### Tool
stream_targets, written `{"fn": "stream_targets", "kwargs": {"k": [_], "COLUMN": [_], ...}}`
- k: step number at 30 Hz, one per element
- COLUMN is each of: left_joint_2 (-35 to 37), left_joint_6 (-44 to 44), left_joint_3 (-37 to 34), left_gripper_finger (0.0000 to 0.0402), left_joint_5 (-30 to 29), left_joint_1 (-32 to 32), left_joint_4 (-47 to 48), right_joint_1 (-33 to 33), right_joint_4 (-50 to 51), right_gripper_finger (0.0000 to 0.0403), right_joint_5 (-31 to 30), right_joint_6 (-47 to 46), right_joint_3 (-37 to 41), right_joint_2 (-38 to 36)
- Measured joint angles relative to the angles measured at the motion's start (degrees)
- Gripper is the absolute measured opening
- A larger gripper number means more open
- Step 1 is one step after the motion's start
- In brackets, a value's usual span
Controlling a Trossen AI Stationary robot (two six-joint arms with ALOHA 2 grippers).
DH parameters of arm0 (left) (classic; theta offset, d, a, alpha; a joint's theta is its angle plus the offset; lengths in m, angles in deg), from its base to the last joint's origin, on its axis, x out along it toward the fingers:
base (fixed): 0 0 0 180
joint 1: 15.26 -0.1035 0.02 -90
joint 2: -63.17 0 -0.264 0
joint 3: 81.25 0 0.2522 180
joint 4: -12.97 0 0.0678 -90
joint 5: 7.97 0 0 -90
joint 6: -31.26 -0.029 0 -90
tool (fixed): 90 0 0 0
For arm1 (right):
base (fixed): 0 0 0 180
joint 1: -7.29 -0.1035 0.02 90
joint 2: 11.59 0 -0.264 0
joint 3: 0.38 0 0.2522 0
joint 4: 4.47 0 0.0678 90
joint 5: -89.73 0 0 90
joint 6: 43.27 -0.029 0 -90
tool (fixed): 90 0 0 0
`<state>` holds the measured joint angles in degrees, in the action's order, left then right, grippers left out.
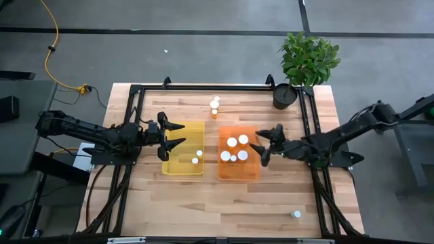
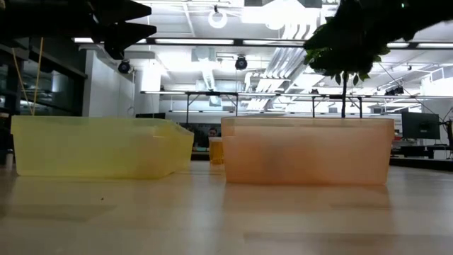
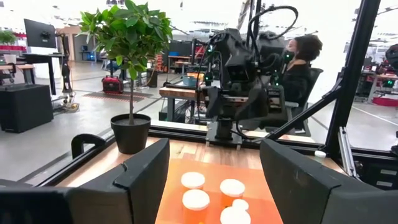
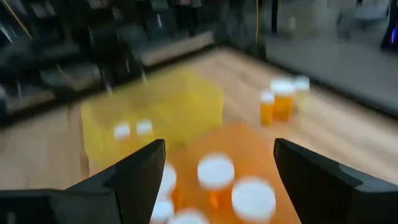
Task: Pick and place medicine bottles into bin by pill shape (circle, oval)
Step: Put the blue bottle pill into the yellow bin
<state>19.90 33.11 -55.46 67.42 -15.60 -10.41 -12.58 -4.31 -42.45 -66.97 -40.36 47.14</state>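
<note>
Now both claws part open, empty: left claw [image 1: 178, 136] over yellow bin [image 1: 183, 148], right claw [image 1: 261, 146] over orange bin [image 1: 238, 173].

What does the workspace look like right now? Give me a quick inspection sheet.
Surface: wooden table, mostly bare.
Job's things: two bottles in yellow bin; five in orange bin; loose bottles at far edge; one stray bottle near front right.
Clutter: potted plant at far right corner.
Grippers: left gripper open over yellow bin; right gripper open over orange bin; both empty.
Cables: yellow cable on floor.
Surroundings: seated person beyond table.
</note>
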Motion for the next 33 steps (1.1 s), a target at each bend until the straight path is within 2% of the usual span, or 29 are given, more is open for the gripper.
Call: {"fn": "stream_targets", "kwargs": {"k": [3, 5, 11, 20, 24, 26, 28, 31, 33], "left_joint_2": [0.0, 0.0, 0.0, 0.0, 0.0, 0.0, 0.0, 0.0, 0.0], "left_joint_6": [0.0, 0.0, 0.1, 0.1, 0.1, 0.1, -0.1, -0.1, -0.1], "left_joint_3": [0.0, 0.0, 0.0, 0.0, 0.0, 0.0, 0.0, 0.0, 0.0], "left_gripper_finger": [0.0238, 0.0238, 0.0238, 0.0238, 0.0238, 0.0238, 0.0238, 0.0238, 0.0238], "left_joint_5": [-0.1, -0.1, -0.1, -0.2, -0.2, -0.2, -0.2, -0.2, -0.2], "left_joint_1": [0.0, 0.0, 0.0, 0.0, 0.0, 0.0, 0.0, 0.0, 0.0], "left_joint_4": [0.0, 0.0, -0.1, 0.0, 0.0, 0.0, 0.0, 0.0, 0.0], "right_joint_1": [1.1, 1.8, 3.4, 3.4, 2.7, 0.4, -2.8, -8.4, -12.1], "right_joint_4": [-14.2, -16.8, -17.5, -17.5, -15.2, -8.4, 4.1, 25.9, 39.3], "right_gripper_finger": [0.0293, 0.0293, 0.0293, 0.0293, 0.0293, 0.0293, 0.0293, 0.0293, 0.0293], "right_joint_5": [0.8, 2.7, 8.3, 9.2, 14.5, 16.1, 15.2, 12.6, 13.5], "right_joint_6": [7.5, 8.9, 9.2, 8.9, 5.5, 3.5, -0.6, -13.4, -23.7], "right_joint_3": [5.4, 7.1, 7.7, 7.7, 5.2, 1.8, -2.9, -11.4, -16.7], "right_joint_2": [0.9, 1.0, 1.0, 1.0, 1.0, 1.0, 1.2, 3.0, 5.6]}}
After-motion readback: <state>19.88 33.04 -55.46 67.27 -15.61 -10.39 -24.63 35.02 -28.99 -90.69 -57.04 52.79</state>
